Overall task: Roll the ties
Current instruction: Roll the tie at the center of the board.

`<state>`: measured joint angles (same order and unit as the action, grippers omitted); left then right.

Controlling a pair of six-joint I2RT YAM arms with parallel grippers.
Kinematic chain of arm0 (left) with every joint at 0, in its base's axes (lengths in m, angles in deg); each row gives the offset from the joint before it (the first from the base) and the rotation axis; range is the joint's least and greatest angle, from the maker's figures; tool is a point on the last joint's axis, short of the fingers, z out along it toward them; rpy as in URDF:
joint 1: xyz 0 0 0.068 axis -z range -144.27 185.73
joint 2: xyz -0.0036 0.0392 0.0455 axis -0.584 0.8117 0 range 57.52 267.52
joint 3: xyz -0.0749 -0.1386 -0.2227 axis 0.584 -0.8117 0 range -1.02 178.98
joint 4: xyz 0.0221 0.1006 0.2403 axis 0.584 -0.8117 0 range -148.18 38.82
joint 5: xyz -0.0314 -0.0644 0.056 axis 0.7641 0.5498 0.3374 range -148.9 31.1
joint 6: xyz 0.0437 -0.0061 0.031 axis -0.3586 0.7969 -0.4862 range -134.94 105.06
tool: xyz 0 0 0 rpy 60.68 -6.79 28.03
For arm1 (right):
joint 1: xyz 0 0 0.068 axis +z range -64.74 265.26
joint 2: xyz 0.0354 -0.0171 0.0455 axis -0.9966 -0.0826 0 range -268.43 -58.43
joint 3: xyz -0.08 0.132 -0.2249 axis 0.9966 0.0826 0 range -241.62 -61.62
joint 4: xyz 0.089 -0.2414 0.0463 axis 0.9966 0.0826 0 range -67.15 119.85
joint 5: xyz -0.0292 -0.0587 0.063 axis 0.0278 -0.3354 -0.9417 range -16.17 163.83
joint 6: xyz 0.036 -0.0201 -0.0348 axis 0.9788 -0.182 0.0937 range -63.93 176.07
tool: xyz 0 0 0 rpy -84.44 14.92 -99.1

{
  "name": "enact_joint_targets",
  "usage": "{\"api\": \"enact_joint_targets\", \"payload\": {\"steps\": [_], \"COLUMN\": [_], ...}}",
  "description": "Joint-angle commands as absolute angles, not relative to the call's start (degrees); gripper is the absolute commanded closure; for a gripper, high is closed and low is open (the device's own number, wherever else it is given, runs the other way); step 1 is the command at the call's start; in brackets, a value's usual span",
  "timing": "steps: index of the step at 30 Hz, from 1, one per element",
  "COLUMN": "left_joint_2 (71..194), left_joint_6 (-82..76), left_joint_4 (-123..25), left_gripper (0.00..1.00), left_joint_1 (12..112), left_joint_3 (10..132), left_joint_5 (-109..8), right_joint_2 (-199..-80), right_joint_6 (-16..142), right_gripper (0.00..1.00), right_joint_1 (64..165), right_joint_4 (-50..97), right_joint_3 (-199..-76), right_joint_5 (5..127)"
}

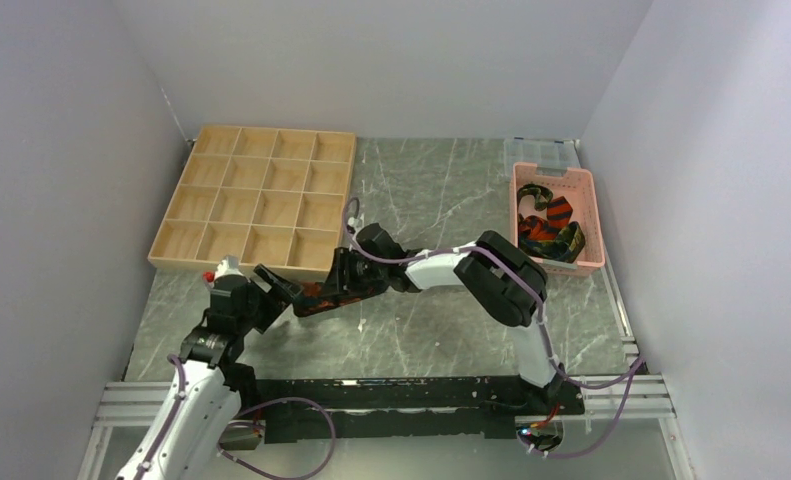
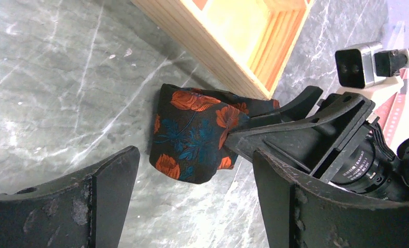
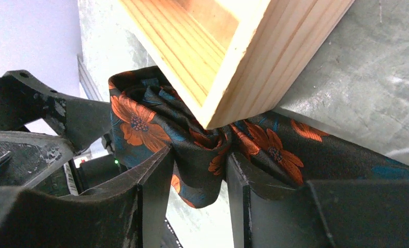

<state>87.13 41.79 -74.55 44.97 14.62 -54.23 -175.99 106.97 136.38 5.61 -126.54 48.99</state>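
Note:
A rolled tie, black with orange flowers and blue leaves, lies on the marble table by the front right corner of the wooden tray. My right gripper is closing on the tie, with folds of fabric between both fingers. My left gripper stands wide open, facing the roll from the left with its fingers on either side and clear of the cloth. From above, the tie sits between the left gripper and the right gripper. More ties lie bundled in the pink basket.
The wooden tray of several compartments fills the back left, its corner almost touching the roll. The pink basket stands at the back right by a clear plastic box. White walls close in three sides, and a metal rail runs along the near edge.

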Motion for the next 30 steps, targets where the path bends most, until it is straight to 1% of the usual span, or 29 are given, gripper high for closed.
{"api": "enact_joint_targets", "payload": {"steps": [1,6,11,18,24,30], "left_joint_2": [84.53,83.48,84.13,86.36,87.77,89.11], "left_joint_6": [42.07,42.60,43.06,41.59,40.50,40.38], "left_joint_4": [-80.08,-82.35,-80.21,-78.91,-81.46,-83.82], "left_gripper": [0.13,0.13,0.13,0.13,0.15,0.19], "left_joint_1": [44.70,44.70,44.70,44.70,44.70,44.70], "left_joint_3": [14.72,13.91,12.60,13.47,15.47,17.93], "left_joint_5": [-58.19,-59.60,-59.91,-59.47,-62.34,-66.00], "right_joint_2": [-177.59,-179.80,-181.60,-184.28,-186.21,-185.95], "right_joint_6": [109.21,111.73,114.31,113.68,113.13,110.66], "right_gripper": [0.56,0.59,0.64,0.67,0.67,0.67], "right_joint_1": [136.84,137.03,137.17,137.54,137.62,137.63], "right_joint_4": [-0.90,-6.12,-12.12,-12.44,-12.16,-6.79], "right_joint_3": [-128.51,-129.25,-128.74,-130.11,-130.64,-130.59], "right_joint_5": [46.22,43.95,42.28,42.38,43.17,47.06]}}
